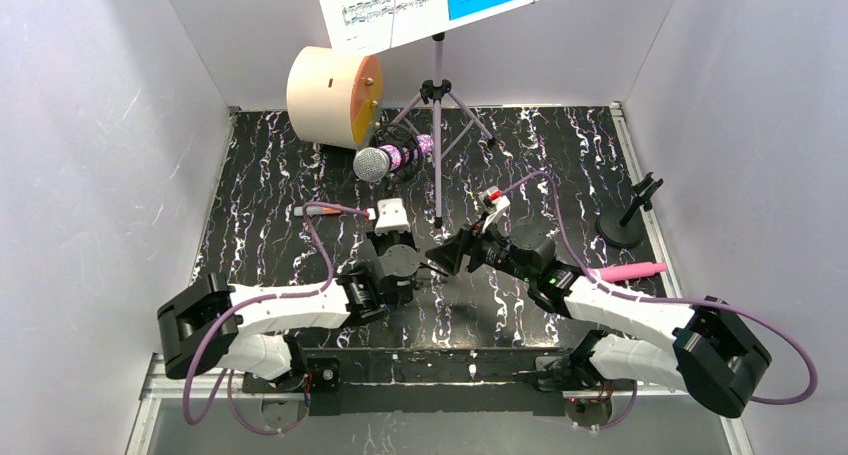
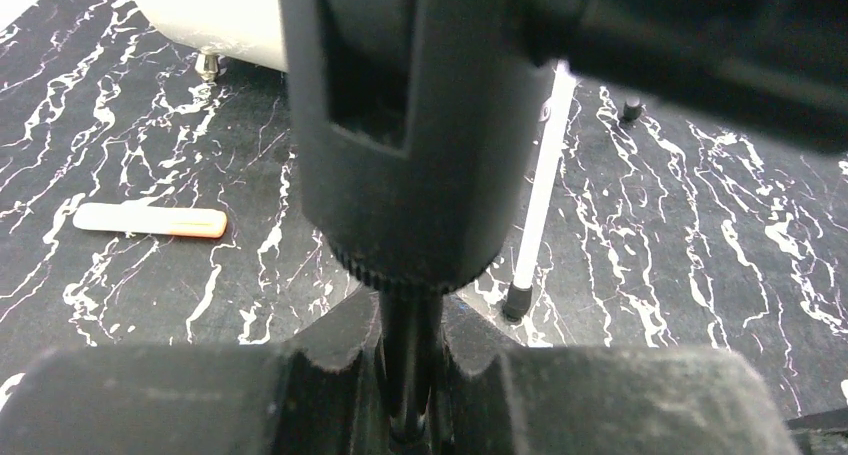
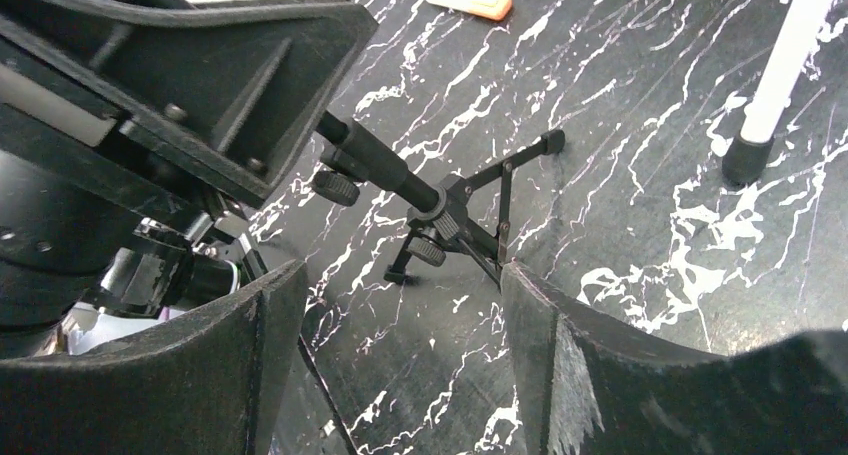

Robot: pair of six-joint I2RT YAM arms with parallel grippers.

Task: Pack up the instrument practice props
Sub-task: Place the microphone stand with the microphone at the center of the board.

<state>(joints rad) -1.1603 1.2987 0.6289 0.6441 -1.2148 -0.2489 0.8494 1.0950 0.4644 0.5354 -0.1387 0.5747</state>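
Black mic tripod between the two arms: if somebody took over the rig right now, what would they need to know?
Left gripper: shut on the stem of the black mic tripod.
Right gripper: open, just short of that tripod's spread legs.
On the table: pink microphone beside the right arm, glittery microphone near the rack's legs, second mic stand at the right edge, music rack upright with its pages on it.
Done: nothing visibly packed.
Left: every prop.
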